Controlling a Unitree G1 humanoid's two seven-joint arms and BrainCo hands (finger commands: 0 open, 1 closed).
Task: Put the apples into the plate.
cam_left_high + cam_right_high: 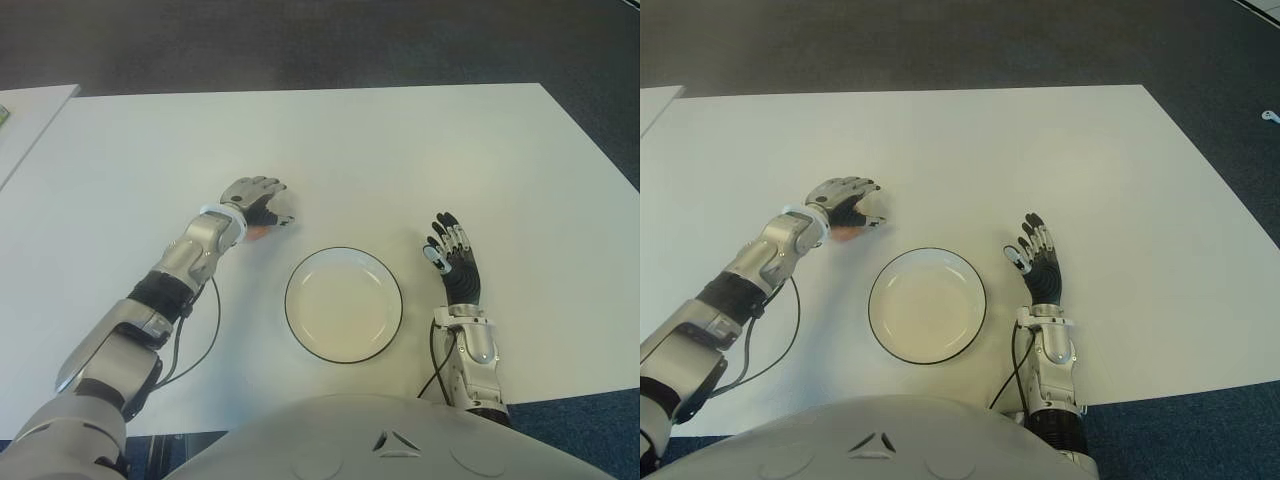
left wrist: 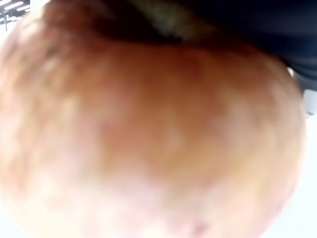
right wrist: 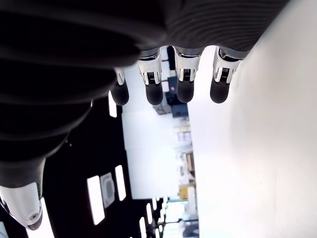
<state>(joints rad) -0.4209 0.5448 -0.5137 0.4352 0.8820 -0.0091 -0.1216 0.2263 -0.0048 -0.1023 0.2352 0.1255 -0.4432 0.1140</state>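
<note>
The left hand [image 1: 255, 203] is curling its fingers down over an apple [image 1: 259, 232] on the white tabletop [image 1: 400, 150], just beyond and to the left of the plate [image 1: 343, 304]. Only a sliver of reddish fruit is showing beneath the palm in the eye views, while the left wrist view is filling almost wholly with apple skin, which suggests the fruit is sitting snug against the palm. Whether it is being lifted or is resting on the tabletop cannot be told. The grasp from above probably suits a short carry over the low rim. The plate is lying bare, close before the robot's body, so no apple is in it yet. The right hand [image 1: 452, 255] is showing just right of the plate, fingers extended and holding nothing, apparently idle.
</note>
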